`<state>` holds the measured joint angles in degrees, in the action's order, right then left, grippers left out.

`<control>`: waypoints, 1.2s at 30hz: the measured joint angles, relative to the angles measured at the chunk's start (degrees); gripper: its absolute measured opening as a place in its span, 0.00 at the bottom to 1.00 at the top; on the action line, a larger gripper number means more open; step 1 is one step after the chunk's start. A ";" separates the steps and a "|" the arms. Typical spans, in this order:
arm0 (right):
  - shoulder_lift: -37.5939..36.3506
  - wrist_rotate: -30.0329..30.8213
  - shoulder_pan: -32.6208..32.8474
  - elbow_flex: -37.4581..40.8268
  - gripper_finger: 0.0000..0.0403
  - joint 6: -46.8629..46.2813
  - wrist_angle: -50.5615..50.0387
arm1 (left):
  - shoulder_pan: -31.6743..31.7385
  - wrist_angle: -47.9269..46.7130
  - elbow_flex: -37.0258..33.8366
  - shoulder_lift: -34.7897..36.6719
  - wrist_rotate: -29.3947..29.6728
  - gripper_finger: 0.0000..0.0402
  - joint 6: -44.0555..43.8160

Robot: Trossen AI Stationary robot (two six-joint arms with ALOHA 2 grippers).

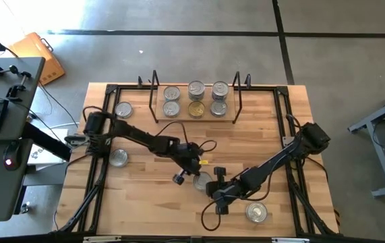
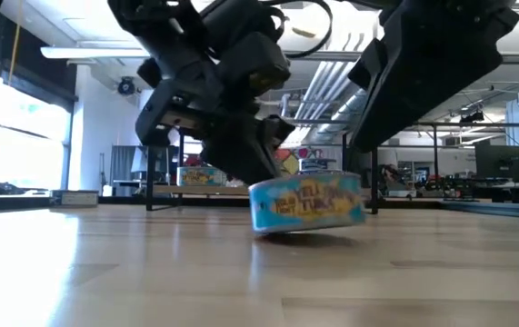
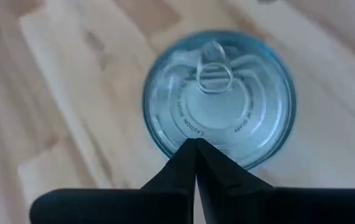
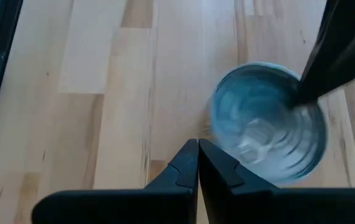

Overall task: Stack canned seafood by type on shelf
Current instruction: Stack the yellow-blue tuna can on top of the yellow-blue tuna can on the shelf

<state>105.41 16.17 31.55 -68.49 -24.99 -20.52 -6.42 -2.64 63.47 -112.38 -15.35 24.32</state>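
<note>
Low view: a short round tin with a blue and yellow label (image 2: 308, 204) sits tilted on the light wooden bench (image 2: 132, 272), the left pincer (image 2: 257, 163) touching its rim. High view: both pincers meet at this tin (image 1: 202, 181) mid-bench; the wire-framed shelf (image 1: 153, 94) holds six tins. Left wrist view: fingers (image 3: 189, 163) pressed together, tips on the silver lid (image 3: 219, 96). Right wrist view: right pincer (image 4: 198, 148) pressed together just beside the tin (image 4: 265, 130).

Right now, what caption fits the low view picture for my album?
Shut left gripper pressing on a tilted blue tuna tin on the wooden table, the right arm beside it.
</note>
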 joint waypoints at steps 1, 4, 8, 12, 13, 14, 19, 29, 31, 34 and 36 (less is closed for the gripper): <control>0.00 0.16 0.00 0.00 0.01 0.06 -0.04 | -0.02 -1.34 0.03 0.61 1.04 0.00 -0.07; 0.00 0.19 0.00 0.00 0.01 0.92 -0.01 | -0.02 -5.59 -0.04 2.36 4.80 0.00 -0.02; 0.00 0.20 0.00 0.00 0.01 1.07 0.01 | 0.02 -12.02 -0.21 5.39 9.10 0.00 -0.02; 0.00 0.19 0.00 0.00 0.01 1.10 0.00 | 0.02 -19.11 -0.36 8.14 13.82 0.00 0.08; 0.00 0.21 0.00 0.00 0.01 1.41 -0.04 | 0.02 -20.90 -0.36 8.71 15.07 0.00 0.27; 0.00 0.23 0.00 0.00 0.01 1.56 0.06 | 0.03 -22.77 -0.36 9.27 16.66 0.00 0.33; 0.00 0.82 0.00 0.00 0.01 2.14 0.14 | 1.07 -29.99 -0.36 10.52 24.93 0.00 0.36; 0.00 0.95 0.00 0.00 0.01 2.44 0.01 | 2.78 -31.73 -5.65 18.82 29.12 0.00 -0.03; 0.00 1.20 0.00 0.00 0.01 2.78 0.00 | 2.75 -30.93 -7.23 22.03 29.96 0.00 -1.06; 0.00 1.39 0.00 0.01 0.01 2.99 0.06 | 1.67 -25.50 -10.10 26.58 29.03 0.00 -4.59; 0.00 1.81 0.00 0.02 0.01 3.00 0.20 | -0.38 -18.95 -13.30 28.72 26.80 0.00 -6.18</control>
<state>105.41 17.98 31.55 -68.47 -21.99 -20.32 -6.79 -21.59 50.16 -83.66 11.45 18.13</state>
